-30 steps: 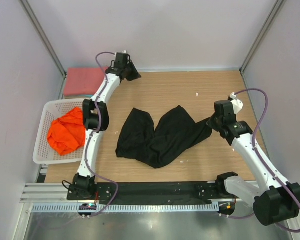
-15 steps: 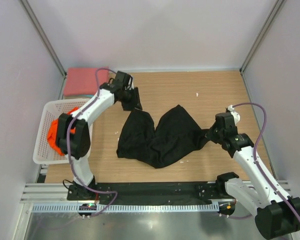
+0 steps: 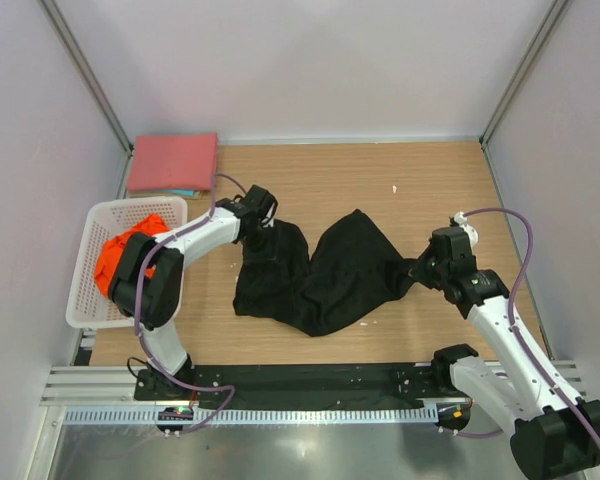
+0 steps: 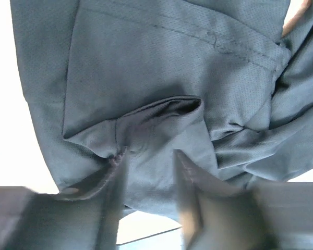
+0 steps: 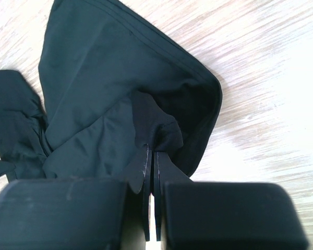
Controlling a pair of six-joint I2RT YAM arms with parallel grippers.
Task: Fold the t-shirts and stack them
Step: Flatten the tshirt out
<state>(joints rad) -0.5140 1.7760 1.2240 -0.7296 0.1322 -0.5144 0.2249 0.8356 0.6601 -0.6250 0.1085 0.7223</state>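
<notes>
The black t-shirt [image 3: 320, 275] lies crumpled across the middle of the table. My left gripper [image 3: 261, 230] sits low over its upper left corner, open, with a fold of the black cloth [image 4: 146, 130] lying between its fingers [image 4: 113, 192]. At the shirt's right tip my right gripper [image 3: 418, 268] is shut on a pinch of the cloth [image 5: 156, 127]; in the right wrist view the gripper [image 5: 152, 153] has its jaws pressed together. The pinkish-red t-shirt [image 3: 172, 162] lies folded flat at the back left. The orange t-shirt [image 3: 130, 262] is bunched in the basket.
A white mesh basket [image 3: 82, 300] stands at the left edge of the wooden table [image 3: 380, 180]. Metal frame posts and pale walls close in the back and both sides. A black rail [image 3: 310, 380] runs along the near edge.
My left arm has swung from the back of the table down onto the black shirt's upper left corner, and its jaws have opened. The right arm has barely shifted, still gripping.
</notes>
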